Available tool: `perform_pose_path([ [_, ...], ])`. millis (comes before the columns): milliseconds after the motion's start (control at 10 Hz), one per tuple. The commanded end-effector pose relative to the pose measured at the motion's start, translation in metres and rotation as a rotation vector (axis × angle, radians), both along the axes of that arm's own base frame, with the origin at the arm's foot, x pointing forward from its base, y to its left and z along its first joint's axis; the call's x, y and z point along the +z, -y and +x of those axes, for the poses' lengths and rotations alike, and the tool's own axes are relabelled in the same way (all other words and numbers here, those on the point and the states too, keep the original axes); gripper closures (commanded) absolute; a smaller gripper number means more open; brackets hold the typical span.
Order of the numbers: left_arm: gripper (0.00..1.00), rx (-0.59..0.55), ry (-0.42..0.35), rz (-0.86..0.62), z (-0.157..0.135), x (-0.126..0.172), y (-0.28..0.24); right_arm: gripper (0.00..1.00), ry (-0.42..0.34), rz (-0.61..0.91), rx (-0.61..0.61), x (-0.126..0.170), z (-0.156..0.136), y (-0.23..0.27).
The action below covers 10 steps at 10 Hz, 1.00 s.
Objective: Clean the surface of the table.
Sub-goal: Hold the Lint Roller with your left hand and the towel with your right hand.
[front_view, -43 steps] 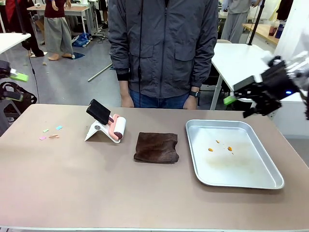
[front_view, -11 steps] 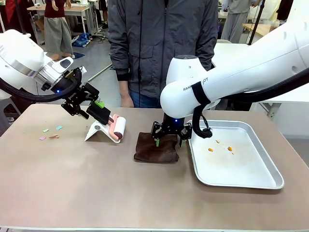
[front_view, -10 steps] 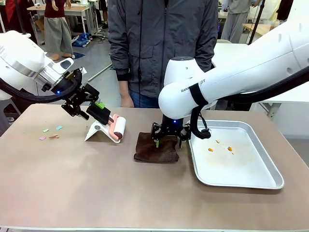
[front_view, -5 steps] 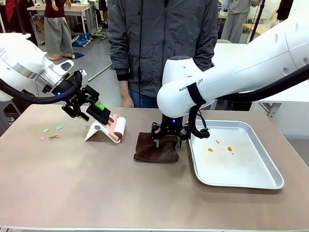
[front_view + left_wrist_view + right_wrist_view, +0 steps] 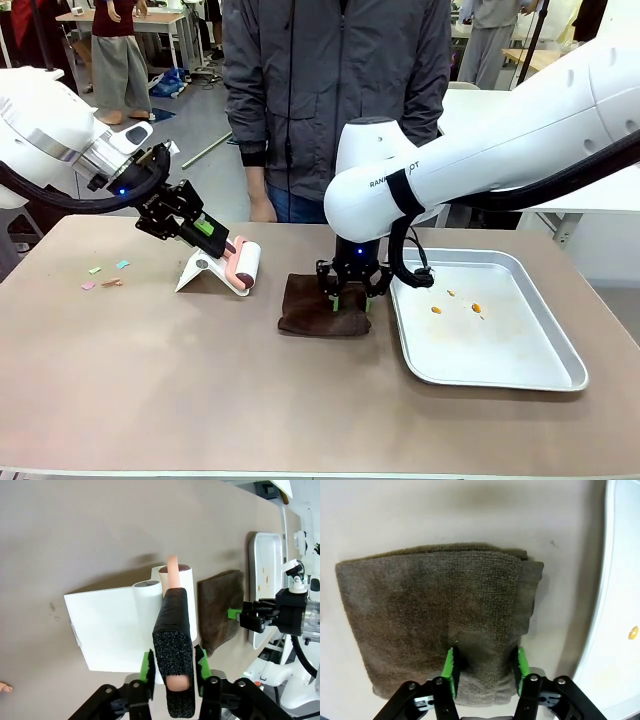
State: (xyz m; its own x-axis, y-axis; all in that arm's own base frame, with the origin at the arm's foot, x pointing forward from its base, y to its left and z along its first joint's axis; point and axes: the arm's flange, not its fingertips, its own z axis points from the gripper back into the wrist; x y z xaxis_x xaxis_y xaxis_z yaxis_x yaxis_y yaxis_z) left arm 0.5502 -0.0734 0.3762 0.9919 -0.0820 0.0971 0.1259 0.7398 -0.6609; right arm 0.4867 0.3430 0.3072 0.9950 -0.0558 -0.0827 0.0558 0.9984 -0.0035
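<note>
Taupe table (image 5: 150,380) lies beneath left tool (image 5: 205,228) gripping roller (image 5: 245,265), right tool (image 5: 347,298) pinching cloth (image 5: 305,312).

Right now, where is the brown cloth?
Front view: the cloth lies at the table's middle, roller to its left, tray to its right, its right edge pinched by the right pincer.

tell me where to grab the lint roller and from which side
Grip the black foam handle of the lint roller, coming from the robot's left. It slants up clear of the white stand, while the roll end rests low in the stand. The left gripper has its pads on the handle's two sides.
</note>
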Motion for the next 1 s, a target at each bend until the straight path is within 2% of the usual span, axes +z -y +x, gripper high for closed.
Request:
perform_pose_path([
  [0,0.96,0.02,0.028,-0.019,-0.001,0.001,0.004,1.0,-0.024,0.015,-0.028,0.0,0.002,-0.006],
  [100,1.0,0.026,0.034,-0.018,-0.001,0.002,0.004,1.0,-0.029,0.021,-0.027,-0.001,0.002,-0.006],
  [800,1.0,0.018,0.057,-0.046,-0.007,0.009,0.001,1.0,-0.035,0.042,-0.031,-0.002,0.002,-0.004],
  [900,1.0,0.019,0.072,-0.069,-0.011,0.013,-0.001,1.0,-0.046,0.08,-0.022,0.001,0.003,0.001],
])
